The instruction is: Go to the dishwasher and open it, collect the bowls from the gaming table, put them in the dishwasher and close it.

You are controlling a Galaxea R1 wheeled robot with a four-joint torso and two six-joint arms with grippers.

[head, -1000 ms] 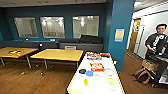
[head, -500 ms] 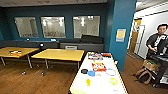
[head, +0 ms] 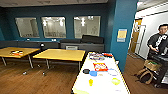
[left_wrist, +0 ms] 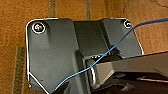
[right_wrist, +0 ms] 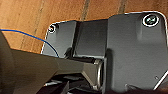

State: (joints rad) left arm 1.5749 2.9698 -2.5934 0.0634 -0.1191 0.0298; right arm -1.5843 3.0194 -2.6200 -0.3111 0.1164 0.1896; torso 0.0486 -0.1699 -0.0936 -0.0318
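The dishwasher is out of view, and so is the gaming table. Ahead of me in the head view stands a long white table (head: 105, 85) with small items on it: a blue round piece (head: 93, 73), a yellow-green round piece (head: 115, 81), a yellow cup (head: 90, 82) and a red-and-white packet (head: 100, 66). I cannot tell whether any of them is a bowl. Both wrist views look down on my dark base plate (left_wrist: 52, 55) (right_wrist: 135, 50) over a wooden floor, with a thin blue cable (left_wrist: 112, 47) crossing it.
Two yellow tables (head: 61, 54) (head: 16, 51) stand at the left on the wooden floor (head: 37, 80). A dark sofa (head: 82, 43) lines the teal window wall. A teal pillar (head: 121, 32) rises right of the white table. A person (head: 158, 47) with a control rig stands at far right, by a bag (head: 146, 75).
The whole head picture has slid slightly to the right, so the camera has turned a little to the left. Nothing in the room itself has visibly moved.
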